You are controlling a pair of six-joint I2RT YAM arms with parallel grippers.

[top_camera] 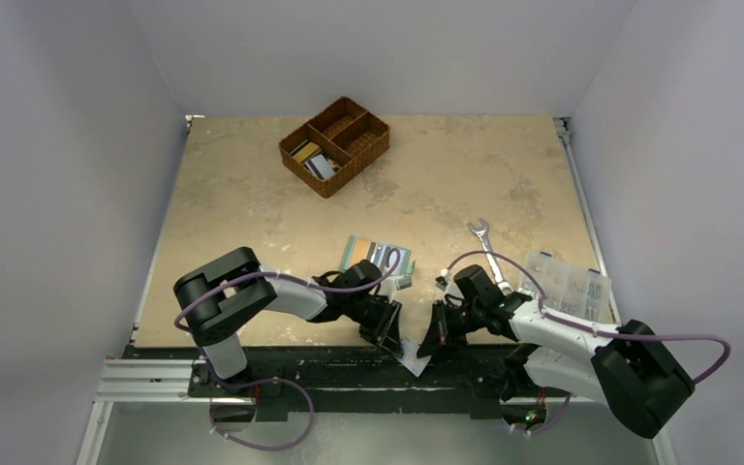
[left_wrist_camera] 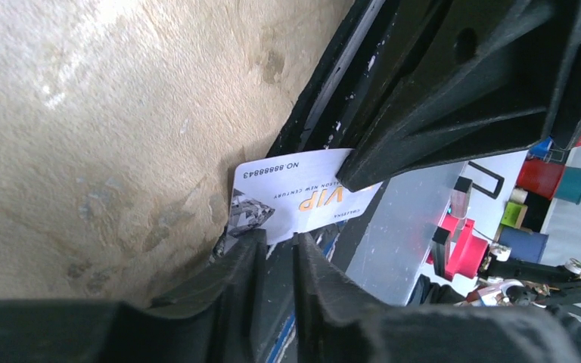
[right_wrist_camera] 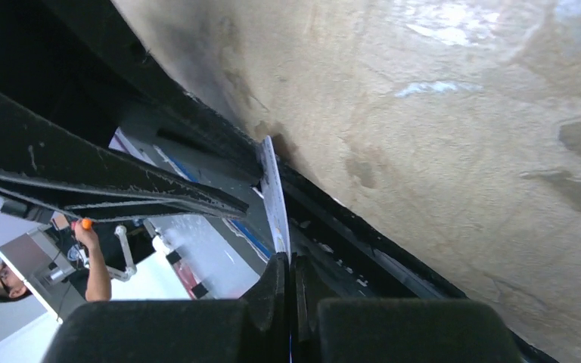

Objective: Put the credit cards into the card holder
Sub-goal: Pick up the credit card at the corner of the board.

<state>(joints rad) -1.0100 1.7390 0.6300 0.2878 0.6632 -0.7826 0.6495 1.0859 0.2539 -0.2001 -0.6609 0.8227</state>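
Note:
A white credit card [left_wrist_camera: 287, 189] printed "VIP" hangs over the table's near edge [top_camera: 281, 339], between the two arms. My right gripper [right_wrist_camera: 289, 261] is shut on it; the card [right_wrist_camera: 272, 189] shows edge-on between its fingers. In the left wrist view a right fingertip [left_wrist_camera: 363, 172] covers one corner. My left gripper [left_wrist_camera: 276, 240] sits just below the card, jaws a narrow gap apart with nothing between them. From above, both grippers [top_camera: 390, 334] [top_camera: 429, 341] meet at the card [top_camera: 415, 361]. The teal card holder [top_camera: 378, 257] lies flat just behind them, with cards on it.
A brown wicker basket [top_camera: 334, 145] with more cards in one compartment stands at the back. A silver wrench [top_camera: 489, 247] and a clear plastic box [top_camera: 572, 286] lie to the right. The black base rail [top_camera: 349, 373] runs just below the table's edge.

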